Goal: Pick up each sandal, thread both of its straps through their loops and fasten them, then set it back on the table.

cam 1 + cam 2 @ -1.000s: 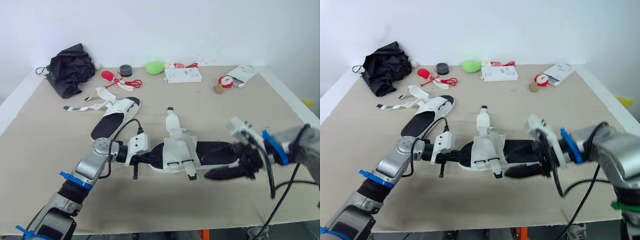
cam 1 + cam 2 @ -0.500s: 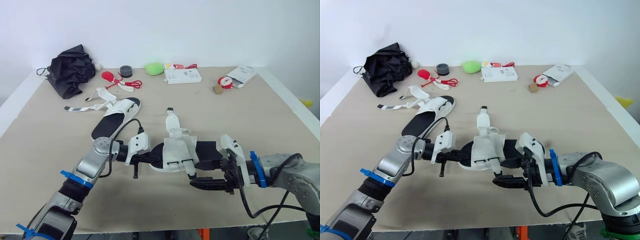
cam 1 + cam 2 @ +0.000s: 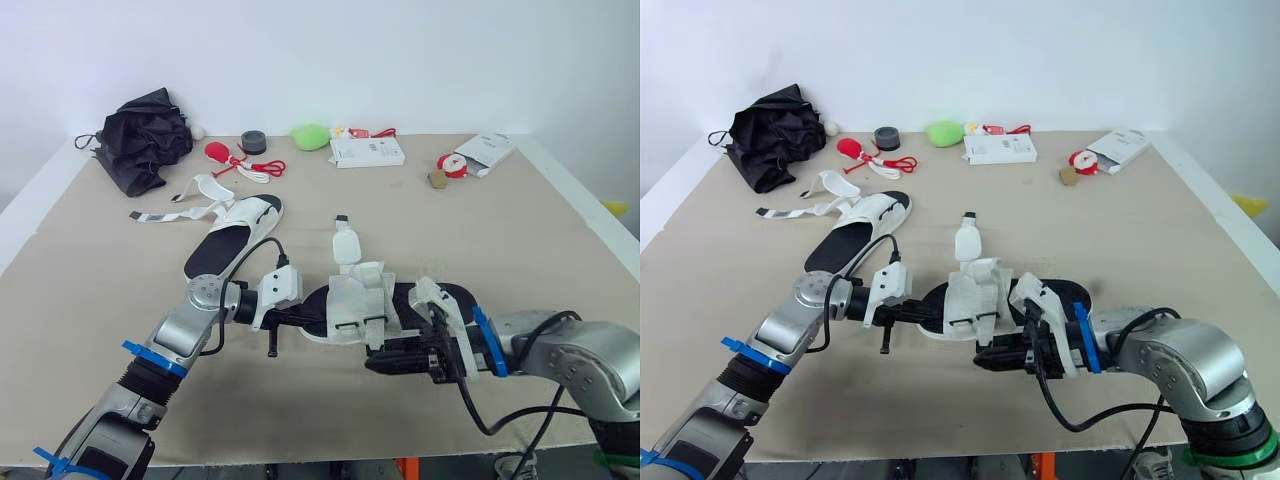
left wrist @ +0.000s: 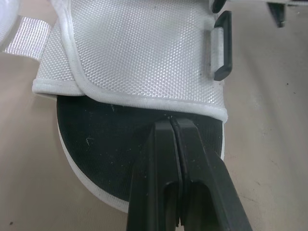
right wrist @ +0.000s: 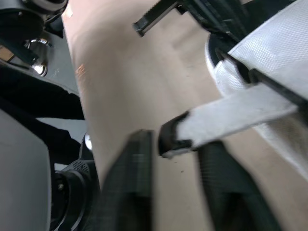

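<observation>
The tabletop [image 3: 520, 230] carries the working sandal [image 3: 355, 300] near its front centre. The second sandal [image 3: 235, 225] lies unfastened further back on the left. Within the last second the right arm has moved slightly left and down. The right tool [image 5: 175, 144] now stands spread, one finger either side of the loose strap [image 5: 231, 115], not yet pinching it. Judged next step: close on the strap end for threading. The left tool [image 4: 173, 124] is pressed together, tips on the black footbed below the white upper. Hard to make out:
- whether the left tool clamps the sole
- whether the strap already passes its loop [image 4: 222, 45]
- the sandal's end behind the right arm
</observation>
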